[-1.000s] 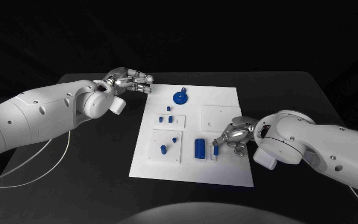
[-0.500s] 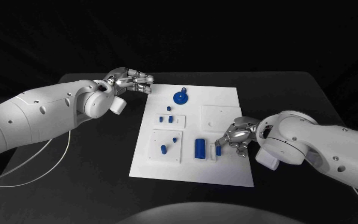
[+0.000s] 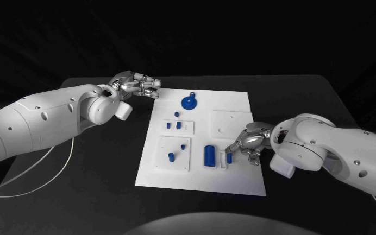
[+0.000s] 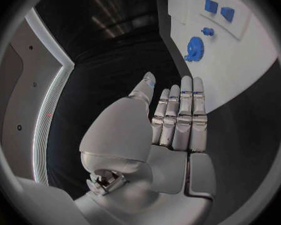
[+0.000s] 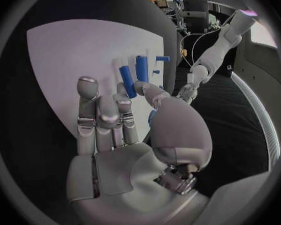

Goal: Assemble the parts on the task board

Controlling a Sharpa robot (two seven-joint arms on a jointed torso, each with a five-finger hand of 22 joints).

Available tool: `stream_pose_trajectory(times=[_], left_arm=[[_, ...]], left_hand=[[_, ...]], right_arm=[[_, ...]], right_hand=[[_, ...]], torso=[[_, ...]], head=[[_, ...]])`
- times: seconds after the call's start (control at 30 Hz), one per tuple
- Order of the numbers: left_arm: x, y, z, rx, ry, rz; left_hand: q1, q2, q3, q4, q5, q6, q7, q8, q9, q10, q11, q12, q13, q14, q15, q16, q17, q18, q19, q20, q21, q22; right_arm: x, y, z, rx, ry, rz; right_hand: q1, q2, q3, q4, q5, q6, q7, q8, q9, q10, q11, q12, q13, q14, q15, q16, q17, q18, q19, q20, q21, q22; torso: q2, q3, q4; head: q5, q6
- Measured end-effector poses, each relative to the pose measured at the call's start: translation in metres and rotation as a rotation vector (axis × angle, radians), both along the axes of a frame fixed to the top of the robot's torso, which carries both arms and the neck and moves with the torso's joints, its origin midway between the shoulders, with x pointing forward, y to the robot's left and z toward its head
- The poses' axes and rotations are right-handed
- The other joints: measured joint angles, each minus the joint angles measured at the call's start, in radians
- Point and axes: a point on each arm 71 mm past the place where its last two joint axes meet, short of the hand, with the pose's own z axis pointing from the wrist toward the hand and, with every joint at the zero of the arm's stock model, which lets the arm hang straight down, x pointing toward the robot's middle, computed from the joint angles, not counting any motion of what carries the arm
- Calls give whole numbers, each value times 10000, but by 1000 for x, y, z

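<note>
The white task board (image 3: pixel 235 107) lies mid-table with several blue parts on it. My right hand (image 3: pixel 249 144) is at the board's right side. Its thumb and a fingertip pinch the end of a thin blue piece (image 3: pixel 228 158) that stands beside a larger blue block (image 3: pixel 209 156). The right wrist view shows that thin piece (image 5: pixel 127 80) between the thumb and a finger of the hand (image 5: pixel 115 120), with the block (image 5: pixel 141 67) beyond. My left hand (image 3: pixel 137 86) hovers off the board's far left corner, holding nothing. In the left wrist view its fingers (image 4: pixel 178 115) lie straight.
A blue gear-like disc (image 3: pixel 189 102) sits near the board's far edge, also seen as the disc (image 4: pixel 194 47). Two small blue blocks (image 3: pixel 173 125) and two small pegs (image 3: pixel 177 152) stand on raised white plates at the board's left. A white cable (image 3: pixel 47 175) loops over the table's left.
My right hand has shifted slightly to the right while staying at the thin blue piece. The left hand and the other parts have not moved.
</note>
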Motion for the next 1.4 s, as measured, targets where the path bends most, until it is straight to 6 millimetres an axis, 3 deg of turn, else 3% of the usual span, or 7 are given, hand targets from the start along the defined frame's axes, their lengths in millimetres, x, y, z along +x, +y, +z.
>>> stream_pose_trajectory(times=[0.67, 0.83, 0.87, 1.0, 1.4], left_arm=[[0, 0, -1, 6, 26, -34], [0, 0, -1, 5, 32, -43], [0, 0, -1, 5, 33, -44], [-1, 0, -1, 8, 38, -45], [-1, 0, -1, 16, 55, -42]], left_hand=[[0, 0, 0, 0, 0, 0, 0, 0, 0, 0, 0, 0, 0, 0, 0, 0, -1, 0, 0, 0, 0, 1], [0, 0, -23, 24, 0, 0, 0, 0, 0, 0, 0, 0, 0, 0, 0, 0, -2, 0, 0, 0, 0, -23], [0, 0, -41, 40, 0, 0, 0, 0, 0, 0, 0, 0, 0, 0, 0, 0, -2, 0, 0, 0, 0, -40], [0, 0, -47, 47, 0, 0, 0, 0, 0, 0, 0, 0, 0, 0, 0, 0, -2, 0, 0, 0, 0, -51], [0, 0, -47, 47, 0, 0, 0, 0, 0, 0, 0, 0, 0, 0, 0, 0, -3, 0, 0, 0, 0, -50]], right_arm=[[-2, 9, -7, 34, 319, 339], [-1, 10, -8, -89, 178, 382], [0, 10, -9, -123, 156, 375], [0, 11, -11, -209, 98, 406], [0, 13, -12, -350, -57, 541]], right_hand=[[-3, 3, -15, -15, -7, 4, -2, 120, 117, 3, 1, -1, 1, 0, 1, 37, 8, -13, 1, -1, 0, 0], [-34, 34, -28, -28, -42, 25, -9, 69, 106, 7, 2, -1, 1, 1, 2, 37, 7, -20, 1, -1, 0, -1], [-44, 45, -28, -28, -42, 31, 2, -32, -46, 2, 0, 0, -2, -6, 8, 37, 7, -19, 1, -1, -41, -1], [-44, 44, -36, -36, -148, 31, 2, 5, 30, 2, 0, 0, -12, -7, 8, 36, -3, -20, 1, -1, -61, -1], [-33, 135, -358, -357, -283, 36, -1, 69, 169, 5, 0, -38, -30, -6, 8, 36, -4, -19, 1, -1, -158, -1]], torso=[[1, -4, 6], [7, -1, 5], [7, 0, 5], [12, 6, 1], [5, 1, 2]], head=[[34, -22], [44, -22], [44, -22], [46, -22], [54, -55]])
